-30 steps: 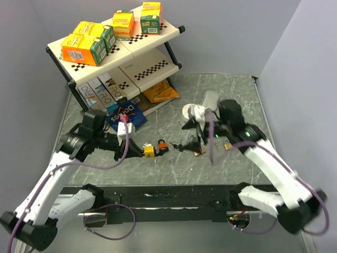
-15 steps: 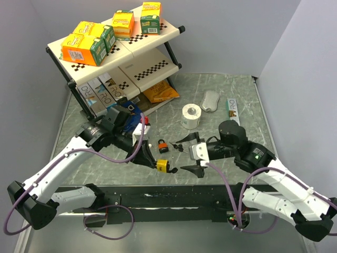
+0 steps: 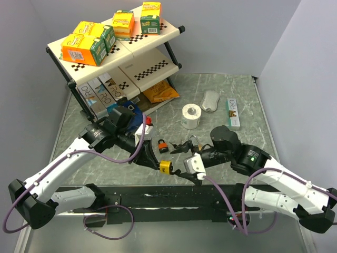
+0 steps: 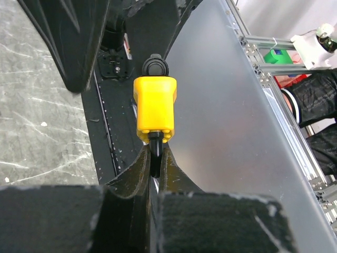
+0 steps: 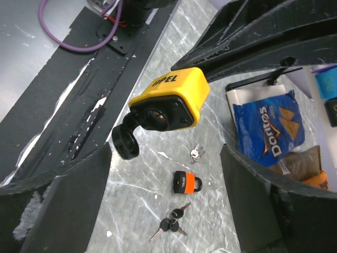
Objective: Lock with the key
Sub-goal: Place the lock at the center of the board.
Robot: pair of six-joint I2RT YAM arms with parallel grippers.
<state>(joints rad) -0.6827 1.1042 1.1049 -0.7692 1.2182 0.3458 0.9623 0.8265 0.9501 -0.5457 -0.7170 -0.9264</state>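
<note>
A yellow padlock (image 3: 165,167) hangs above the table's front edge. My left gripper (image 3: 157,162) is shut on its black shackle, which shows in the left wrist view (image 4: 154,153) below the yellow body (image 4: 154,108). In the right wrist view the lock's keyhole face (image 5: 169,100) points at the camera, with a black cap (image 5: 125,142) swung aside. My right gripper (image 3: 182,161) is open and empty, just right of the lock, jaws wide apart (image 5: 166,148). A bunch of black-headed keys (image 5: 171,224) lies on the table (image 3: 180,147).
An orange padlock (image 5: 186,183) (image 3: 162,144) and small silver keys (image 5: 196,153) lie on the table. Behind stand a paper roll (image 3: 190,115), a grey mouse (image 3: 210,100), a small box (image 3: 232,112), a Doritos bag (image 5: 266,126) and a shelf rack (image 3: 121,58).
My right arm has swung from the middle of the table toward the front and closed in on the yellow lock. My left gripper has carried the lock right and toward the front edge.
</note>
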